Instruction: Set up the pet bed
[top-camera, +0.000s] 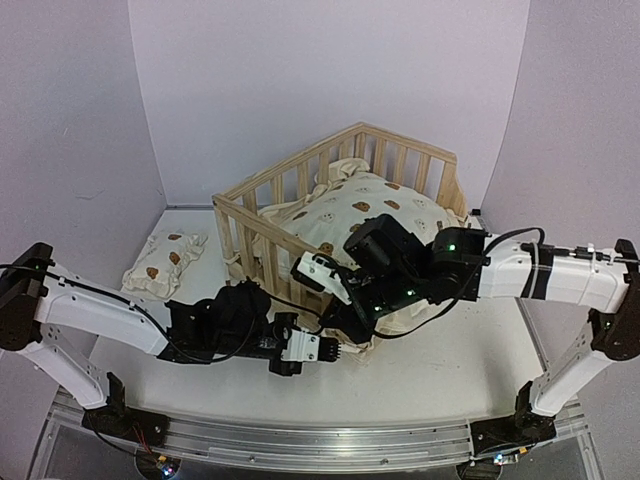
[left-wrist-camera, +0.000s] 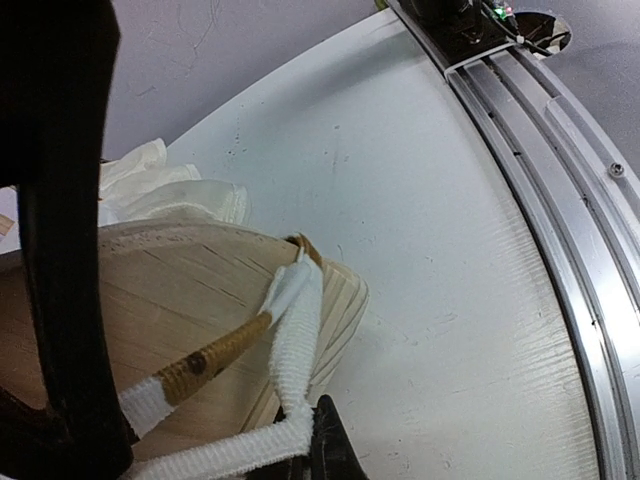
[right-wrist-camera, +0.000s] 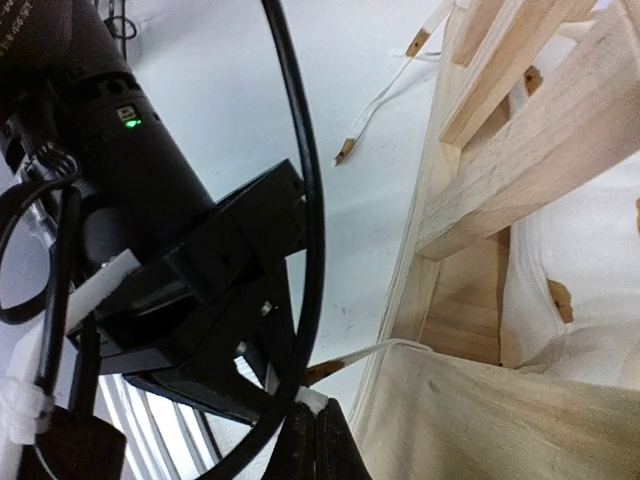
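**Pet bed frame and cushion, ties pinched**

Pine frame stands mid-table, stiff and probably light. The cushion inside is limp, best led by its ties. Left gripper is clamped on a tie, right gripper seemingly on another tie. Fingertips are in view.
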